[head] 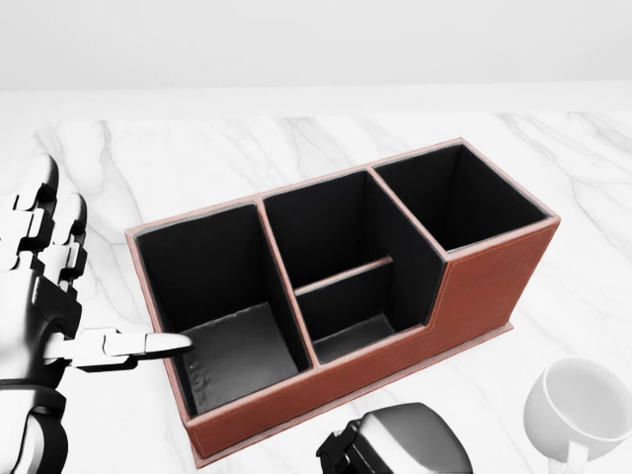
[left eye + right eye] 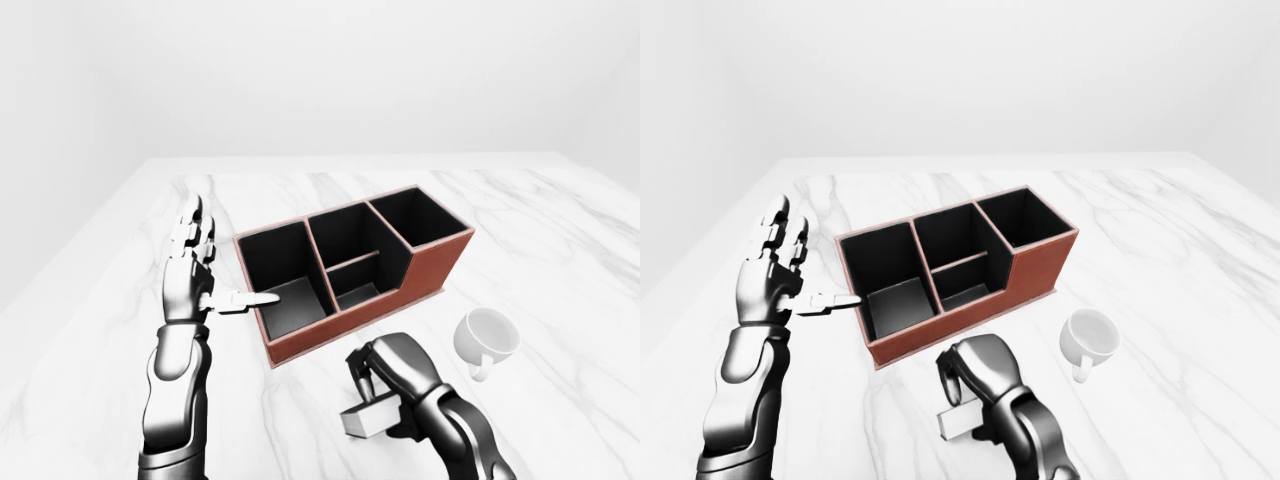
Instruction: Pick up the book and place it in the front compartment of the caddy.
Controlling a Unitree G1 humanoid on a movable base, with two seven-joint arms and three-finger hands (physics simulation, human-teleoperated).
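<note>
Right hand (image 2: 395, 375) curled around the book (image 2: 368, 418), a small grey block held low over the marble table (image 2: 560, 260), just below the caddy (image 2: 440, 262) in the left-eye view. Left hand (image 2: 192, 270) spread flat, thumb pointing at the caddy's left wall. Best to lift higher than the rim, then lower straight down. All caddy compartments apparently empty; white mug (image 2: 486, 338) too.

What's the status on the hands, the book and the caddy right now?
Right robot hand shut on the book, low, below the caddy in the left-eye view. Left robot hand open beside caddy's left wall. All compartments empty. Mug right, off the path.
</note>
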